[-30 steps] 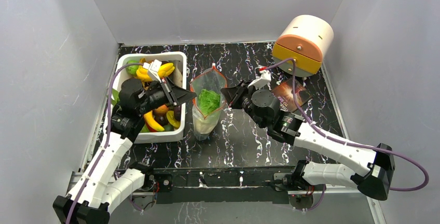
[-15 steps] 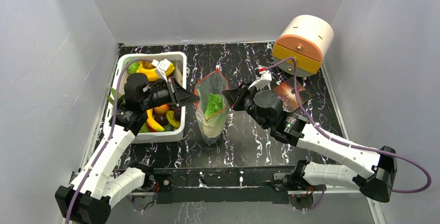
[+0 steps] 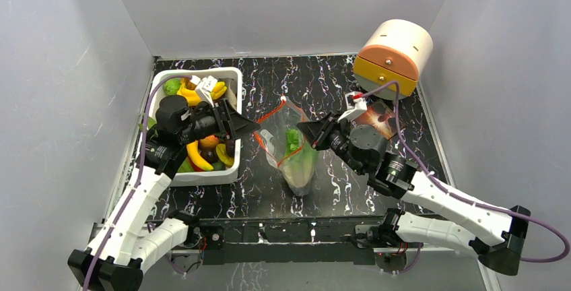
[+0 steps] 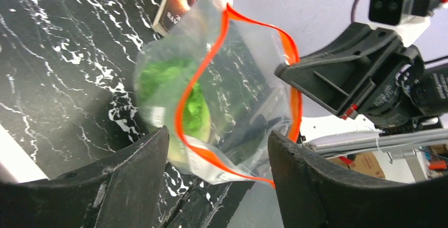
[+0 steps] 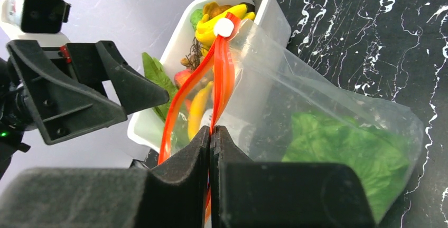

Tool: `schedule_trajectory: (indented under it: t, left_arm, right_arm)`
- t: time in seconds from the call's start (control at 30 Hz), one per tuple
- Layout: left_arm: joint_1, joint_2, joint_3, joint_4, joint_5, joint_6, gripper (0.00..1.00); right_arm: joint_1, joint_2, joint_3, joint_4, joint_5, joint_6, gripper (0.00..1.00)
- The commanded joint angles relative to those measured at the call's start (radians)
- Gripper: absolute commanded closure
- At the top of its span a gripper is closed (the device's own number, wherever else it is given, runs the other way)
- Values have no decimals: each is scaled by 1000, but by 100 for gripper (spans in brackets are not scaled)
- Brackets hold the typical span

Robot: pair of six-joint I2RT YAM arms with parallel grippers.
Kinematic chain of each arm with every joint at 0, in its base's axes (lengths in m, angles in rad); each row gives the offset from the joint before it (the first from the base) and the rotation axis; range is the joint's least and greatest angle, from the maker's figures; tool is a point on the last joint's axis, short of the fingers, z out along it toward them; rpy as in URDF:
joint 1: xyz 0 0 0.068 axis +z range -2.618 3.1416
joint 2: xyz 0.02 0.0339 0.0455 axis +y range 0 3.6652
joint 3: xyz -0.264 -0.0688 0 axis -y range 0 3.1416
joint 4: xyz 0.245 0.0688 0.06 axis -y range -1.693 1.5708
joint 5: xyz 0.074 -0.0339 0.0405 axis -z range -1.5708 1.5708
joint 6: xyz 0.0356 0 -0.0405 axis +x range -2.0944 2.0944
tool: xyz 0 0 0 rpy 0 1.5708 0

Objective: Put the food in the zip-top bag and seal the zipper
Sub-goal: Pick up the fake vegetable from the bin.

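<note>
zip-top bag pulled right (lettuce inside), R end effector clamped on zipper, L end effector wide

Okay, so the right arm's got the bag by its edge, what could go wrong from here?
1. The right gripper pinches only one spot on the zipper. The zip-top bag leans sideways, so it could slip free, or the lettuce could slide toward the open mouth.
2. The left gripper is open and empty, and the other food sits in the white tub. With the mouth held on one side only, a dropped piece may miss.
</note>
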State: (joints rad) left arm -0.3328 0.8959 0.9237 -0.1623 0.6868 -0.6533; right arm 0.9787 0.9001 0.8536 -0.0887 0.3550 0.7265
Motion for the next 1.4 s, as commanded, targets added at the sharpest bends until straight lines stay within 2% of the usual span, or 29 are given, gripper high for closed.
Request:
schedule_trajectory:
  t: [0.0,0.13,0.27,0.37,0.5,0.7,0.9,1.1,1.37]
  left_arm:
    - [-3,-14,87,-117,-115,107,30]
    - [-4,26,157,-264,-329,201,23]
    - [-3,85,212,-354,-613,227,22]
    - [-2,133,239,-381,-756,232,22]
    - [0,195,256,-376,-871,229,13]
    - [10,291,250,-345,-958,203,7]
    - [40,397,229,-312,-1046,161,8]
    - [114,451,199,-245,-997,118,11]
    - [133,507,153,-179,-964,60,11]
  right_arm:
    - [-5,-68,27,0,-3,31,100]
    - [-4,-127,3,-29,4,26,100]
    - [-5,-191,-35,-29,3,21,100]
    - [-4,-224,-49,-46,3,14,100]
    - [-5,-251,-50,-67,4,3,100]
    - [-5,-261,-43,-89,2,-12,100]
    - [-5,-258,-58,-77,-3,-15,100]
    - [-4,-238,-62,-66,-21,-14,100]
    - [-5,-234,-69,-58,-44,-15,100]
